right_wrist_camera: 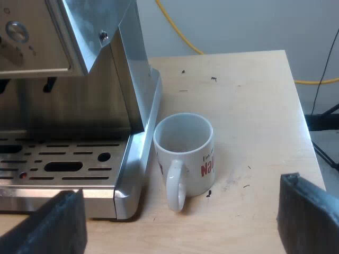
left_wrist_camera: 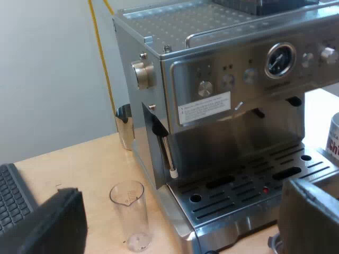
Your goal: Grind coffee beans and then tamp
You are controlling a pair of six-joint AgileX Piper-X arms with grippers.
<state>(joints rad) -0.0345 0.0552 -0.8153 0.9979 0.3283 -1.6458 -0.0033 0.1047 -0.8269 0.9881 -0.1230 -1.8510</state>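
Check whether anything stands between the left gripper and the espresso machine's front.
Yes, a metal rim and something dark just show there, at the bottom edge of the left wrist view. The measuring glass stands by the espresso machine's corner, seemingly off the straight line from the left gripper's open jaws.

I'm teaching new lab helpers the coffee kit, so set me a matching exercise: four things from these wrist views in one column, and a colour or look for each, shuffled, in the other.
Things
1. measuring glass
2. mug
3. metal jug
4. pressure gauge

Looks
A. white, red lettering
B. round dial, dark face
C. clear, empty, upright
D. shiny, mirror-like wall

Pairs: 1-C, 2-A, 3-D, 4-B
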